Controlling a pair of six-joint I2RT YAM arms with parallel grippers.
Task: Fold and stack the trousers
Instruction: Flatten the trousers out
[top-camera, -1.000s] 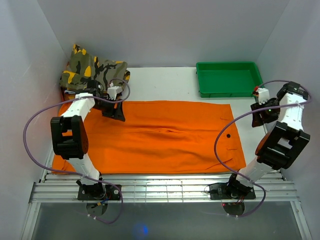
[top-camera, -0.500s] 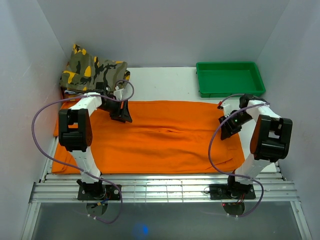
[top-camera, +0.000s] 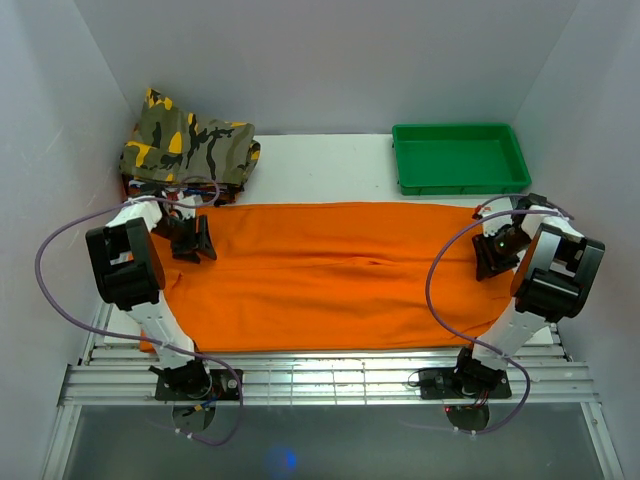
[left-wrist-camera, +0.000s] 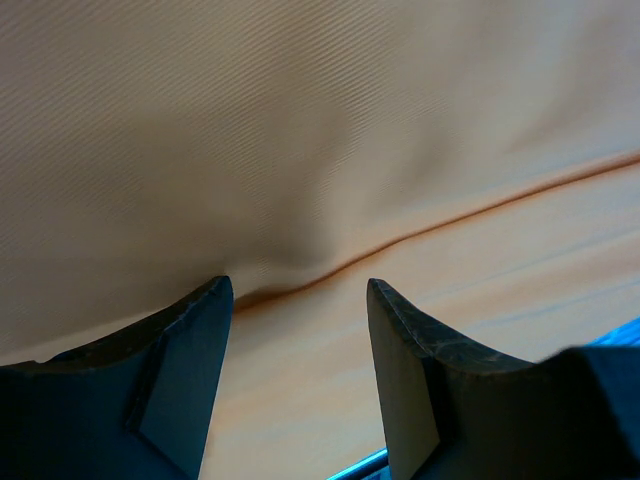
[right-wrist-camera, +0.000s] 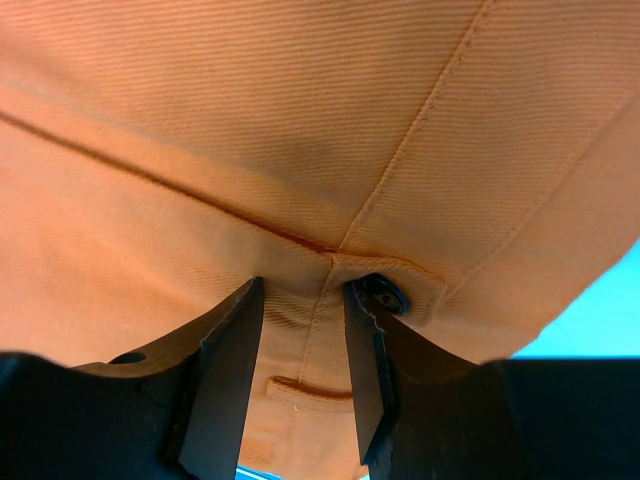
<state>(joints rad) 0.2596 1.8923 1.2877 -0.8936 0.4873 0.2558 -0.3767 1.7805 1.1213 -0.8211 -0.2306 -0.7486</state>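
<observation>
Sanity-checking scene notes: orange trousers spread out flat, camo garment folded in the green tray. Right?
No. The camo garment sits at the back left, outside the green tray at the back right. The orange trousers are spread out flat. The top external view shows it.

Trousers (top-camera: 340, 280): matt orange twill cloth, finely ribbed. Tray (top-camera: 460, 187): smooth green plastic. Camouflage garment (top-camera: 190, 145): matt cloth.

Your left claw (top-camera: 192, 240) has slid left along the trousers (top-camera: 330, 285), away from their far edge and toward the left end. Your right claw (top-camera: 496, 254) has come in from beyond their right end onto the waistband, with its jaws drawn narrower, and the cloth there now reaches farther right.
</observation>
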